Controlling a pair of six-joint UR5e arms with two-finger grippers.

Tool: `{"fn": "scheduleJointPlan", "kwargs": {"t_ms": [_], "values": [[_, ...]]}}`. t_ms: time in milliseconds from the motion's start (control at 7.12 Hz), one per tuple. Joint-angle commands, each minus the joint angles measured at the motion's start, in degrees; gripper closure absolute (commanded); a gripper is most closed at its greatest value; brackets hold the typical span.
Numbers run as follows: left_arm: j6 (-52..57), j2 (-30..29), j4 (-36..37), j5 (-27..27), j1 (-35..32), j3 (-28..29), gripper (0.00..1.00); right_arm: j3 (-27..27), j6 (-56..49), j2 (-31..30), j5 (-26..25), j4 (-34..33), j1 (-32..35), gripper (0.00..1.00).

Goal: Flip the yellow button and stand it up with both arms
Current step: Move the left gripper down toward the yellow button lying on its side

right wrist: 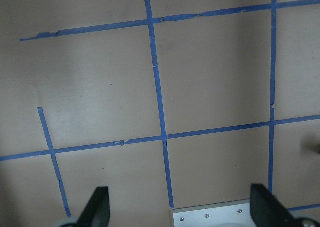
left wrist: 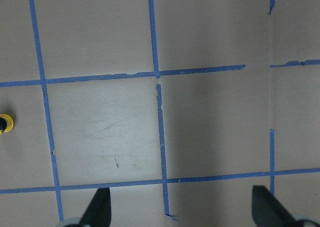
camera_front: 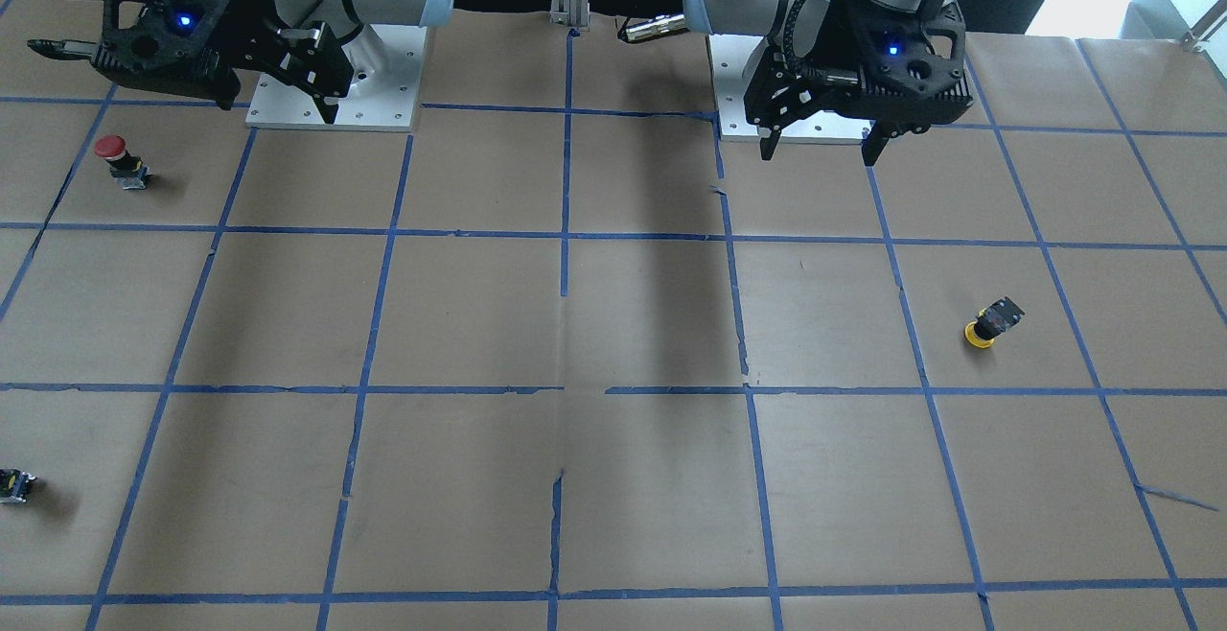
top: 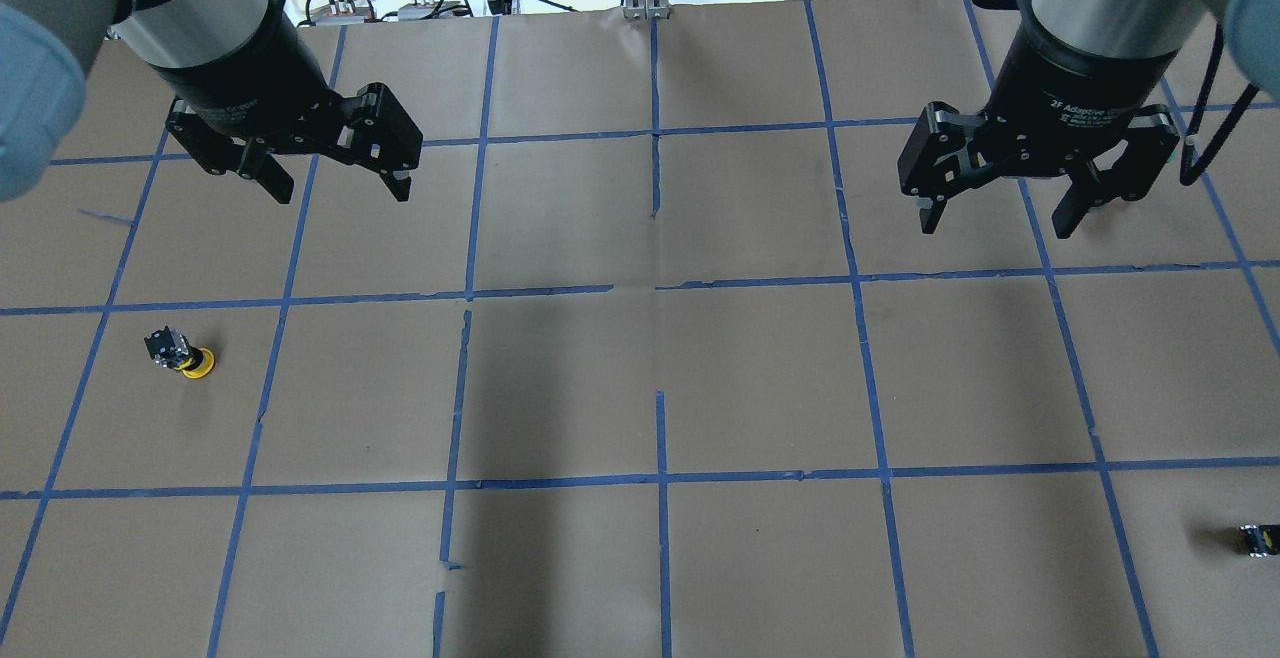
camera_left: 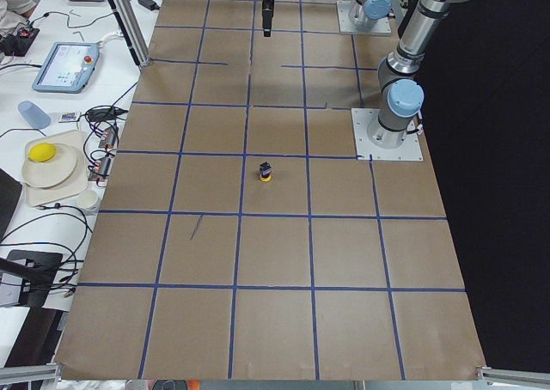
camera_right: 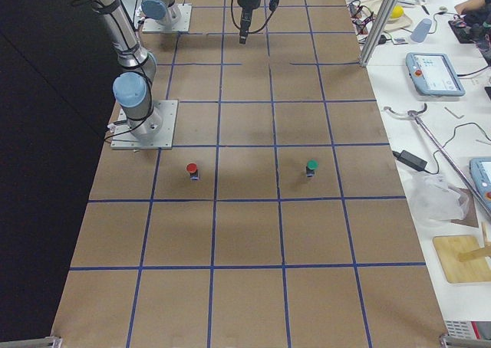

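The yellow button [camera_front: 992, 321] stands upside down on the brown paper, its yellow cap on the paper and its black body sticking out. It also shows in the overhead view [top: 180, 353], in the exterior left view [camera_left: 266, 173] and at the left edge of the left wrist view [left wrist: 5, 123]. My left gripper [top: 340, 188] hangs open and empty above the table, well behind the button; it also shows in the front view [camera_front: 820, 153]. My right gripper [top: 993, 226] hangs open and empty over the far side of the table.
A red-capped button [camera_front: 120, 159] stands upright near the right arm's base plate [camera_front: 383, 84]. A green-capped button [camera_right: 311, 166] stands further out. Blue tape lines grid the paper.
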Motion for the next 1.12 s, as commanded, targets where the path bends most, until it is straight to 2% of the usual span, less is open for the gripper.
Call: {"fn": "scheduleJointPlan", "kwargs": {"t_ms": [0,281,842,982], "values": [[1.03,-0.09,0.10,0.39,0.57,-0.39,0.00,0.02,-0.01,0.00,-0.08,-0.03,0.00,0.00],[4.88,0.26,-0.42,0.57,7.91,-2.76,0.00,-0.07,-0.01,0.09,-0.17,-0.03,0.00,0.00],[30.06,-1.40,0.53,-0.22,32.95,-8.90,0.00,0.02,-0.01,0.00,0.53,-0.12,0.09,0.00],[31.00,-3.49,7.06,0.21,36.92,-11.18,0.00,0.02,-0.01,0.00,0.36,-0.12,0.09,0.00]]}}
